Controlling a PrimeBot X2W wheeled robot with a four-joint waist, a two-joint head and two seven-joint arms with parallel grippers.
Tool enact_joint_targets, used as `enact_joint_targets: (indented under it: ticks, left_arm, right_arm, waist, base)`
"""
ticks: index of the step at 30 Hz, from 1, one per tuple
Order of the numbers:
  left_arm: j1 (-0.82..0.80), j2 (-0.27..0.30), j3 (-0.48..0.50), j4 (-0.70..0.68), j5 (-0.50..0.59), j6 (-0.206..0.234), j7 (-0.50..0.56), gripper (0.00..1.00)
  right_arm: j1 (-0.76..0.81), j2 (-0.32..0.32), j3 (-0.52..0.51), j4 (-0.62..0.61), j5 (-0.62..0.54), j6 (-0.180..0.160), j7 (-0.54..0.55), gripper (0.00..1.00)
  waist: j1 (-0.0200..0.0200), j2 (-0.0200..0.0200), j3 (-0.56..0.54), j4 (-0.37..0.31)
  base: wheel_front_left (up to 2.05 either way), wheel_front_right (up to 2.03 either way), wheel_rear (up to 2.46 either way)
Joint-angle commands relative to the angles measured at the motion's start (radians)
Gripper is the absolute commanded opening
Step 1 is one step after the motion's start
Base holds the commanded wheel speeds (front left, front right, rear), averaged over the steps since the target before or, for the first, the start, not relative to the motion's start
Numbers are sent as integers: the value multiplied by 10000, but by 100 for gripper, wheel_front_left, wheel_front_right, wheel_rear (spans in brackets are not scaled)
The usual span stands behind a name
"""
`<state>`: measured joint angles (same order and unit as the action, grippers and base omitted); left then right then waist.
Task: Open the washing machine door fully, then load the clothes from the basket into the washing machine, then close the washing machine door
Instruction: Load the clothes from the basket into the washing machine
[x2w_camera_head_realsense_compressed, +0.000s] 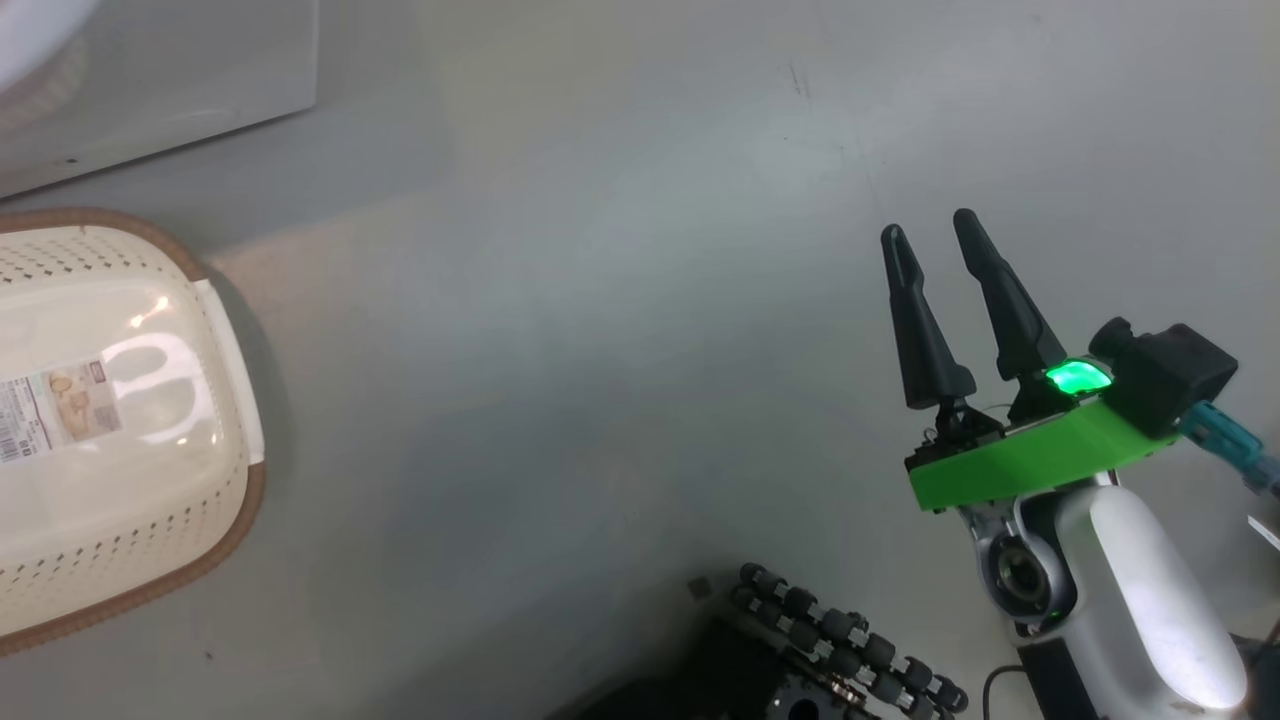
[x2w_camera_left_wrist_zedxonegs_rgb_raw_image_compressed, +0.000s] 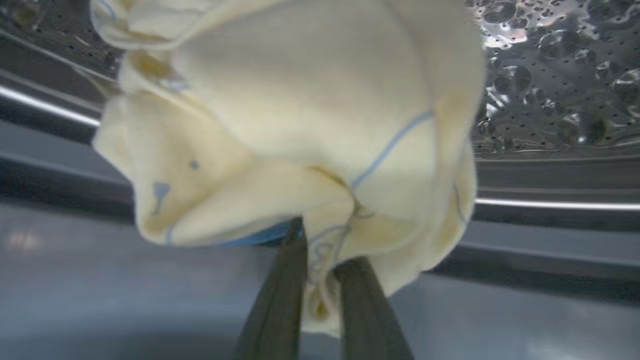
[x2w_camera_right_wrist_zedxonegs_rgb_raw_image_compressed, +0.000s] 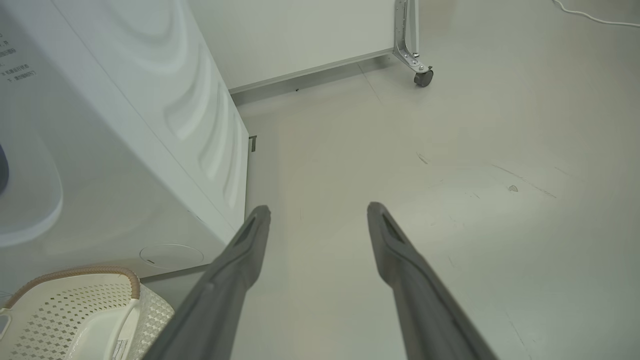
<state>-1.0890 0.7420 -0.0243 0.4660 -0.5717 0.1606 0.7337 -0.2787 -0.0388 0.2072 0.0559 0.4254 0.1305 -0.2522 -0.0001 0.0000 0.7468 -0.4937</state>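
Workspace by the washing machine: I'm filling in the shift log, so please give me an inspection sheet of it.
Surface: grey floor, faint scuffs.
Job's things: cream garment held in front of the steel drum wall; basket on the floor beside the washing machine, no clothes in the part that shows.
Clutter: nothing seen.
Grippers: left gripper pinching the garment; right gripper open, holding nothing, over the floor.
Cables: white cable on the floor.
Surroundings: white panel on a caster.
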Motion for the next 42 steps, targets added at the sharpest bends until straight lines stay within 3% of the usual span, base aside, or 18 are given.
enact_joint_targets:
  ticks: [1,9,20,21,23,32,42]
  left_arm:
    - [-258,673,247,-202,87,57,97,0]
    - [-1040,1151,-59,-261,797,-16,-784,0]
    - [-2413,1447,-415,274,1883,-293,-3986,0]
    - [-2494,1442,-449,415,1953,-291,-4209,4]
    - [-2614,1403,-523,724,2043,-302,-4542,100]
    - [-2722,1140,-647,1675,1938,-593,-5614,100]
    - [-1232,-40,-464,1806,1281,-390,-6831,100]
  right_arm:
    - [3,-114,161,-295,120,2,-94,100]
    - [-126,-114,293,-363,231,2,-94,100]
    - [-309,-114,569,-374,512,2,-95,100]
    - [-311,-114,573,-370,528,2,-95,100]
    - [-299,-114,571,-365,537,2,-95,100]
    - [-346,-114,504,-323,502,2,-95,100]
    - [-307,-114,73,-346,93,2,-95,100]
  waist:
    - [1,0,63,-38]
    - [1,0,380,-144]
    - [1,0,824,-510]
    - [1,0,836,-519]
    - [1,0,853,-516]
    - [1,0,817,-378]
    - [1,0,267,514]
  base:
    - [0,0,0]
    - [0,0,0]
    - [0,0,0]
    - [0,0,0]
    - [0,0,0]
    - [0,0,0]
    - [0,0,0]
